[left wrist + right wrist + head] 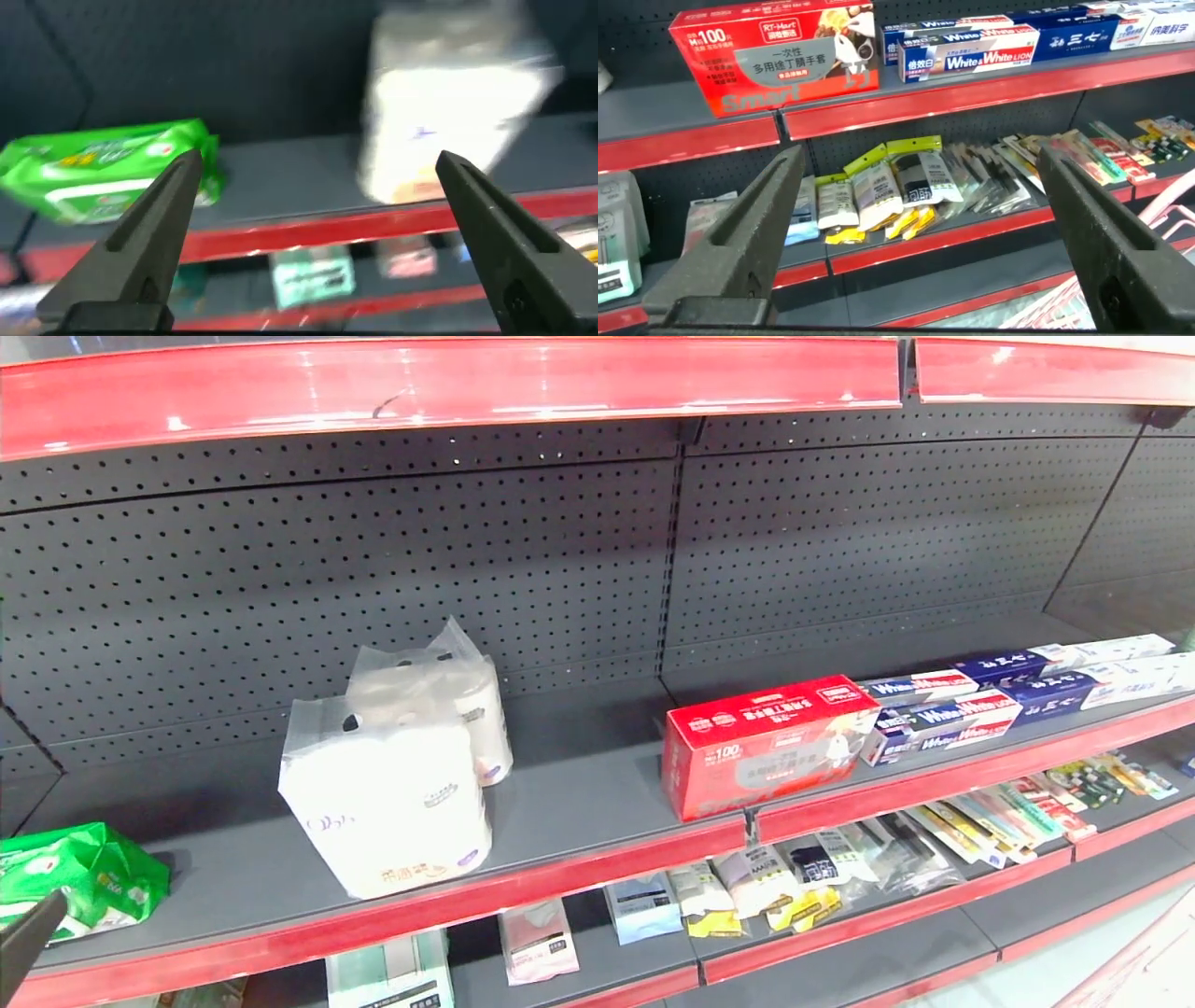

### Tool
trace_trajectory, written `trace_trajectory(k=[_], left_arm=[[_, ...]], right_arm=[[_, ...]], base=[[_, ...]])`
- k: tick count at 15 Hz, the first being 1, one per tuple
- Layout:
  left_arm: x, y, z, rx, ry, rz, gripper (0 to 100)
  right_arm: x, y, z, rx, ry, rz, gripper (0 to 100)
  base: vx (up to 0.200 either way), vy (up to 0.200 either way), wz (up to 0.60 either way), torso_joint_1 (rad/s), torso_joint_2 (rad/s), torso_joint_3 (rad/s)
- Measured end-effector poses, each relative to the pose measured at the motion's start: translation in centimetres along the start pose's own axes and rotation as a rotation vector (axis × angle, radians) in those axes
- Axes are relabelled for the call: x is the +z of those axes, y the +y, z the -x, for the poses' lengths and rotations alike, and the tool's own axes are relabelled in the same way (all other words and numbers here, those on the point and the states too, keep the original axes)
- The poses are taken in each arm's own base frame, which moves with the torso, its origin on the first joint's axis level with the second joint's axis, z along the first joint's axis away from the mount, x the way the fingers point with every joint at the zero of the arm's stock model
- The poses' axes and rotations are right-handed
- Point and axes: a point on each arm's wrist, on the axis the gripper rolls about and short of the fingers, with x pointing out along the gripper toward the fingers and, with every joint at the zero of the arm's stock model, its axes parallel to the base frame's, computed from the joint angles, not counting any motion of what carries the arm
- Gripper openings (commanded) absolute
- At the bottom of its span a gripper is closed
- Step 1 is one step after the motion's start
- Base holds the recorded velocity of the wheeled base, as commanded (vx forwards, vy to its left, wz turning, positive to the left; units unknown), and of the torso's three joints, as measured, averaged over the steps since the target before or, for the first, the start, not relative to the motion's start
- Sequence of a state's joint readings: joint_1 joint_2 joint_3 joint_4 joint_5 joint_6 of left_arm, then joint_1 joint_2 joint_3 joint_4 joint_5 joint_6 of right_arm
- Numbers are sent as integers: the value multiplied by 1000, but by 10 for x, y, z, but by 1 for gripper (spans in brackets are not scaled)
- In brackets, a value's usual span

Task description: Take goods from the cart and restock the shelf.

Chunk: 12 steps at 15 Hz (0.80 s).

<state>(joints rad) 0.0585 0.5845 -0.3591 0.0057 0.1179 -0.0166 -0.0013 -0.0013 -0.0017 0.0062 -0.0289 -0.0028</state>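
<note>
Head view: dark metal shelf [579, 793] with glossy red edge and perforated back. On it, two crinkly plastic-wrapped toilet-paper packs [387, 803] left of centre, red cardboard box [766, 742] to right, soft green pack [84, 877] far left.
Left wrist view: left tool [318, 157] spread wide.
Right wrist view: right tool [922, 147] spread wide, facing flat sachets [887, 187] one level down.

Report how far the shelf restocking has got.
Done: the grey metal shelf already carries white plastic-wrapped tissue roll packs, a green soft pack, a red cardboard box and blue-and-white toothpaste cartons. In hand: nothing; the left gripper and right gripper are both open and empty. Left: wide bare stretches of that shelf suggest more goods are needed.
</note>
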Motion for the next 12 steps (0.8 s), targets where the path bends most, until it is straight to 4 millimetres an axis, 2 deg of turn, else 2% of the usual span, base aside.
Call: trace_trajectory(k=[2,5,8,12], left_arm=[[13,1,-38,97,171,-25,100],[14,8,-82,171,356,-51,100],[6,10,-109,161,463,-57,100],[2,9,-135,111,529,-51,100]], right_arm=[[0,0,0,-1,0,0,100],[0,0,0,0,0,0,100],[0,0,0,0,0,0,100],[0,0,0,0,0,0,100]], base=[[0,0,0,0,0,0],[0,0,0,0,0,0],[0,0,0,0,0,0],[0,0,0,0,0,0]])
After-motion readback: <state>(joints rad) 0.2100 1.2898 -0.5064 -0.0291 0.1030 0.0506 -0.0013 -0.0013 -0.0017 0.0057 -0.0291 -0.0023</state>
